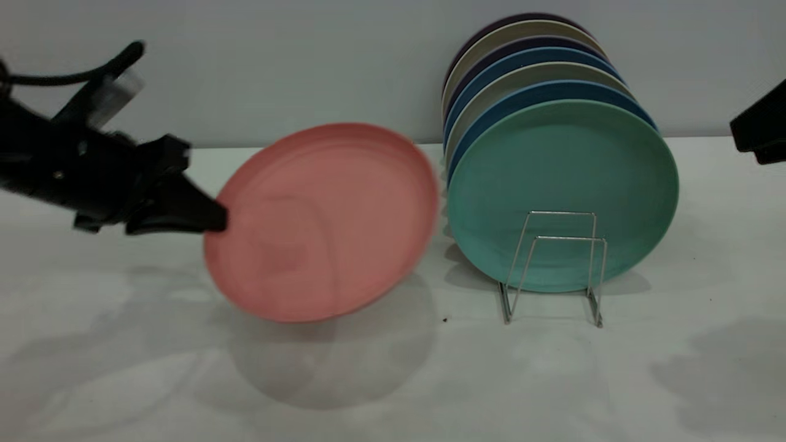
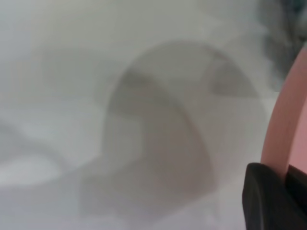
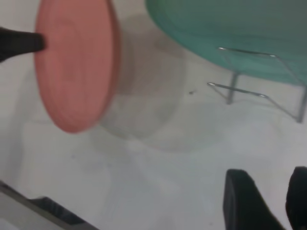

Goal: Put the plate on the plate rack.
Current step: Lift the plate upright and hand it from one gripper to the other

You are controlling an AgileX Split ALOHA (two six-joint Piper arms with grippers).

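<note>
The salmon-pink plate [image 1: 322, 221] hangs tilted above the table, left of the plate rack [image 1: 556, 258]. My left gripper [image 1: 212, 218] is shut on the plate's left rim. In the left wrist view the pink rim [image 2: 285, 124] runs into the black fingers [image 2: 268, 196]. The right wrist view shows the plate [image 3: 74, 62] with the left fingertip at its edge, and the rack's wire loops [image 3: 259, 72] nearby. The front loops of the rack hold nothing. My right gripper [image 3: 276, 194] is open and holds nothing. The right arm [image 1: 761, 132] sits at the far right edge.
A teal-green plate [image 1: 562, 190] stands upright in the rack, with blue, beige and dark plates [image 1: 528, 67] lined up behind it. The white table [image 1: 393, 380] stretches in front, with the pink plate's shadow on it. A pale wall stands behind.
</note>
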